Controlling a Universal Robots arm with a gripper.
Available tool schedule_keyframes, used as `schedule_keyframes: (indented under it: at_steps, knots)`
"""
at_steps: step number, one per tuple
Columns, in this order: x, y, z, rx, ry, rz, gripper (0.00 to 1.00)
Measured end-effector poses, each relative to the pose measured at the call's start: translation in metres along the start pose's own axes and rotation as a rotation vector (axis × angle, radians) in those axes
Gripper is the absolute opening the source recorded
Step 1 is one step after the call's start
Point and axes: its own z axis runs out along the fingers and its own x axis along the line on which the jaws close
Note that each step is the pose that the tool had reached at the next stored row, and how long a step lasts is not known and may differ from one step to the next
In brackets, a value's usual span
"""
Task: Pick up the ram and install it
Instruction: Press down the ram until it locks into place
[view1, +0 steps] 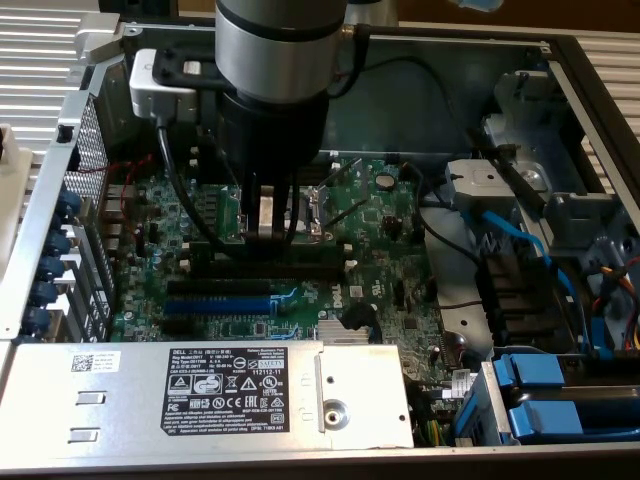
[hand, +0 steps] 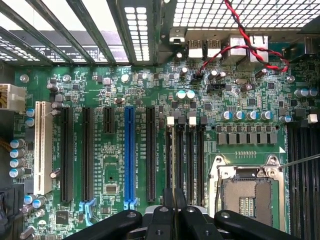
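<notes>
Green fills the open computer case (view1: 590, 60) — that is the motherboard (view1: 380, 260) lying flat inside it. The gripper (view1: 266, 232) is hanging low over the middle of the board, its fingers (view1: 264, 212) pinched almost shut. They are squeezing a thin upright stick, which looks like the ram (hand: 174, 197), though little of it can be seen. It is sitting right at the row of memory slots (hand: 187, 155), beside the bare processor socket (hand: 248, 192). A blue expansion slot (hand: 130, 152) is lying a little further along. A power supply box (view1: 240, 395) with a label is filling the case's near edge.
</notes>
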Motion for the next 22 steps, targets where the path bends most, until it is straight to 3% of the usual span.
schedule_keyframes:
  at_steps: [9, 22]
  knots:
    - [0.0000, -0.0014, -0.0004, -0.0021, 0.0005, 0.000, 0.12]
    - [0.0000, -0.0015, -0.0005, -0.0020, 0.0079, -0.002, 0.12]
